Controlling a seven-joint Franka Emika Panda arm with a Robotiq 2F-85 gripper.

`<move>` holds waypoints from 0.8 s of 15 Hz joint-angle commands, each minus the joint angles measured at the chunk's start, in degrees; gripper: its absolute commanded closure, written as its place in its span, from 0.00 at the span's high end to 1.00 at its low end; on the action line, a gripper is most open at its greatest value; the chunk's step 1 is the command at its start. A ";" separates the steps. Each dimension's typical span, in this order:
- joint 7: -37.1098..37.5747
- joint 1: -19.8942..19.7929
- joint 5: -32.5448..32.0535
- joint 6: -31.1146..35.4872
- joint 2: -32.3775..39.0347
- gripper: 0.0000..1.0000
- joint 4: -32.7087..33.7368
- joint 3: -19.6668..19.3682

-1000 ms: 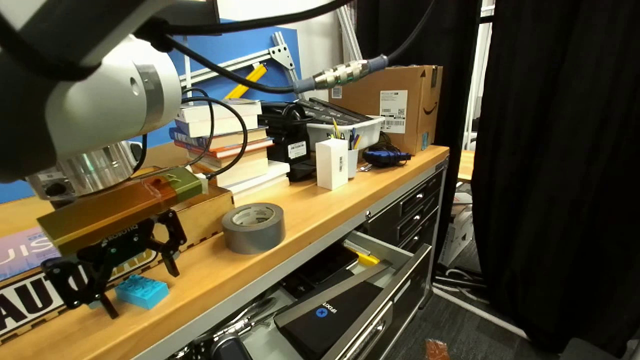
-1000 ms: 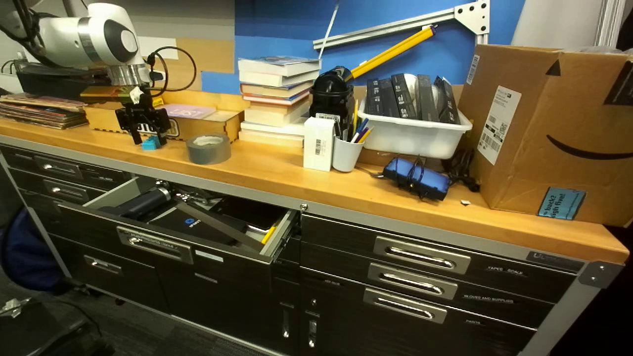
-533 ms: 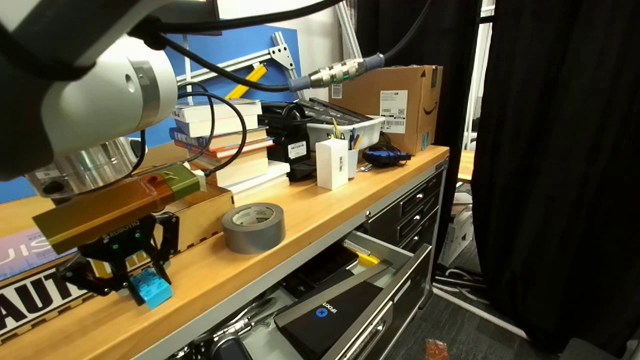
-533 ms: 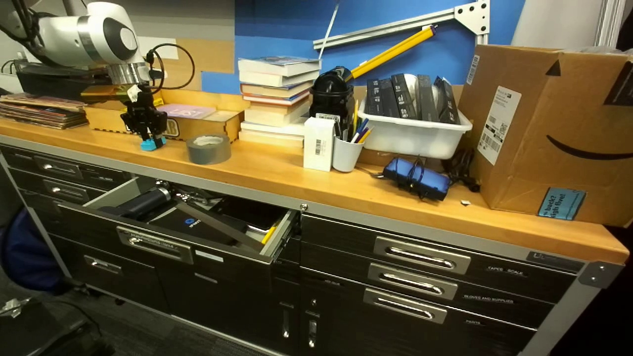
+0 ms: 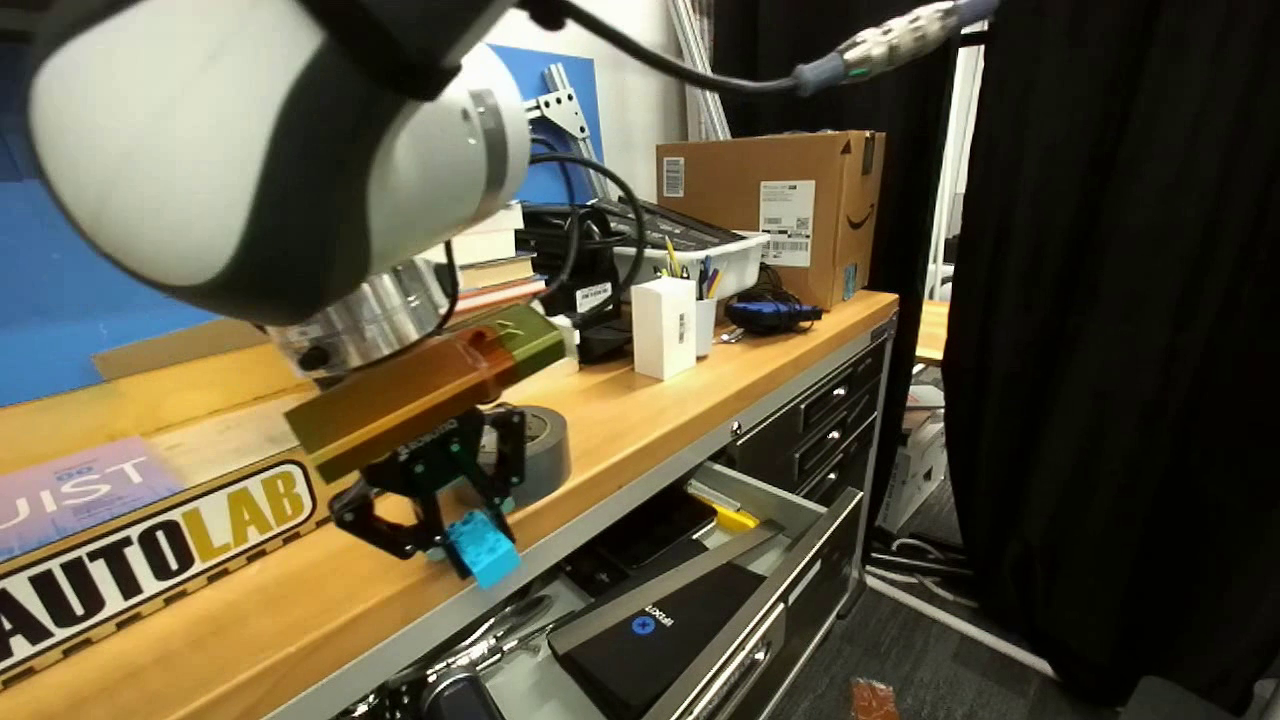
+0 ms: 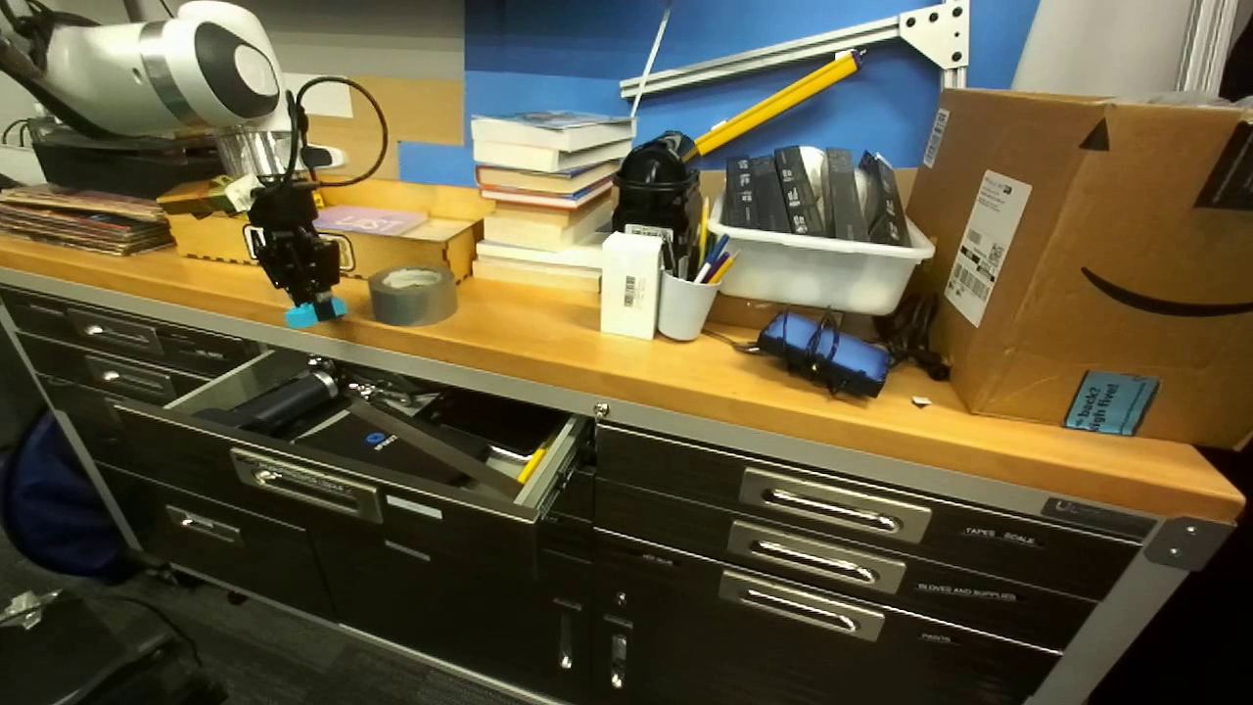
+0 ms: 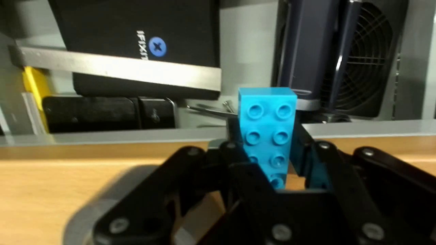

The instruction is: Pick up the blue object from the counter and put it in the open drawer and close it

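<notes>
In an exterior view, pinches the brick (image 5: 484,553) in the gripper (image 5: 487,547) and carries it away from the box (image 5: 215,525), its neighbour half a second ago, out to the front edge of the bench (image 5: 320,598), near the tape (image 5: 547,462). Leaves the drawer (image 5: 775,498) open below.

In an exterior view, confirms the shift: brings the brick (image 6: 302,315) nearer that same edge, still low at the bench top, and not yet over the drawer's middle.

In the wrist view, holds the brick by its sides, studs in sight, with one end jutting past the edge along this line of sight, toward the drawer's case (image 7: 112,34) and ruler (image 7: 136,69). Keeps the height low.

Seems, then, to have finished the pick and begun the carry; has yet to lower, let go and push the drawer home. Probably needs further travel outward before any descent, so as not to knock the brick on the edge.
</notes>
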 commanded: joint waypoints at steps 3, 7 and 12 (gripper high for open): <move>3.11 -7.42 3.88 7.64 -12.65 0.14 -19.96 -0.17; 1.14 -11.71 7.02 14.41 -16.29 0.67 -27.47 -0.31; -5.49 -14.06 11.00 13.85 -24.77 1.00 -36.69 0.02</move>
